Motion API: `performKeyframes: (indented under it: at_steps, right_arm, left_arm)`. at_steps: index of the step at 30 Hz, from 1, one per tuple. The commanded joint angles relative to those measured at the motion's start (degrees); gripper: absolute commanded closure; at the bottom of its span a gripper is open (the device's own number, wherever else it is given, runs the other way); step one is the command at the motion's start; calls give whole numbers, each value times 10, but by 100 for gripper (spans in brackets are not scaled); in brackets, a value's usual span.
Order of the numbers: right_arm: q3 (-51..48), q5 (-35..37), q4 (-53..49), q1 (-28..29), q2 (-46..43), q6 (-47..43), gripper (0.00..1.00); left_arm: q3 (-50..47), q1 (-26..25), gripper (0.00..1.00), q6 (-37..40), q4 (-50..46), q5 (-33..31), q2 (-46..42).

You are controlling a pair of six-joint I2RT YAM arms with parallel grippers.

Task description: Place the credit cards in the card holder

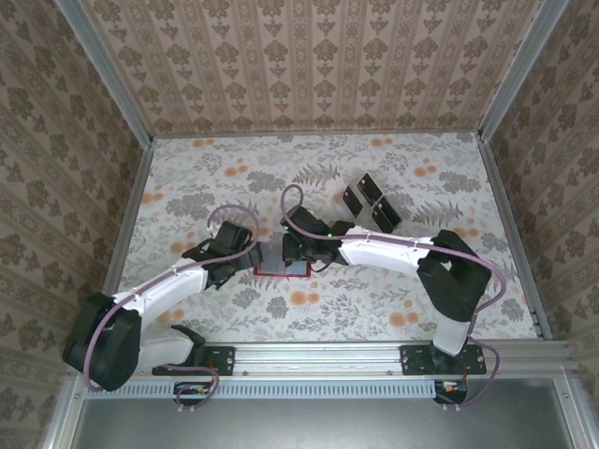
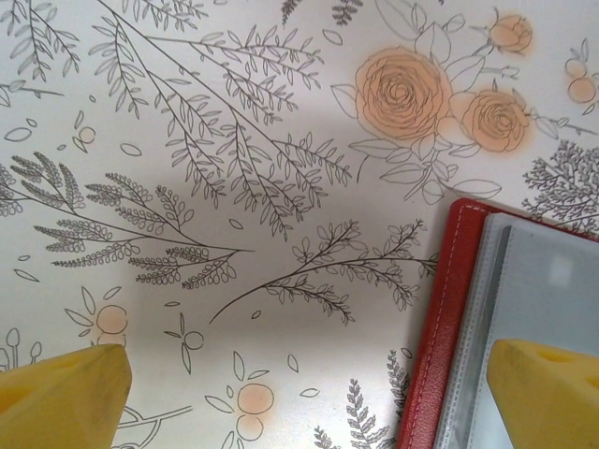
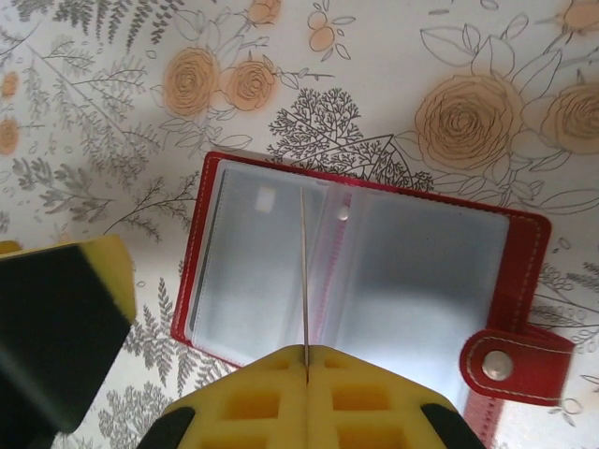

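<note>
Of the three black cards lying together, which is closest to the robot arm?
The rightmost credit card; it lies just beyond the right arm, while the other two sit farther back.

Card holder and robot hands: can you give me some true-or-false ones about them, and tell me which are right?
1. The card holder lies open on the table. True.
2. The card holder is blue. False: it is red.
3. The left gripper is shut. False: it is open, with one finger over the holder and the other over the bare table.
4. The right gripper is pinched shut on a thin sheet standing edge-on over the holder. True.
5. All the black cards are inside the holder. False: several lie on the table, away from it.
</note>
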Motion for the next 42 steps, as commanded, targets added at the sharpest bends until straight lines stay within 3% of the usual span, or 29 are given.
performKeyframes:
  at_steps: [1,11,19,31,42]
  right_arm:
    - [15,46,26,8,17,58,100]
    - [9,80,13,24,51,86,100]
    - [-38,94,-1,16,19,70,100]
    - [-72,49,4,-23,-10,30,100]
    - [-86,30,25,-24,-6,40,100]
  left_arm:
    - [7,6,0,3,-21,-7,-13]
    - [2,7,0,2,-14,5,-14]
    - [7,7,0,17,-10,21,-12]
    - [14,-26,0,52,30,63,-1]
    - [57,-65,0,66,80,72,90]
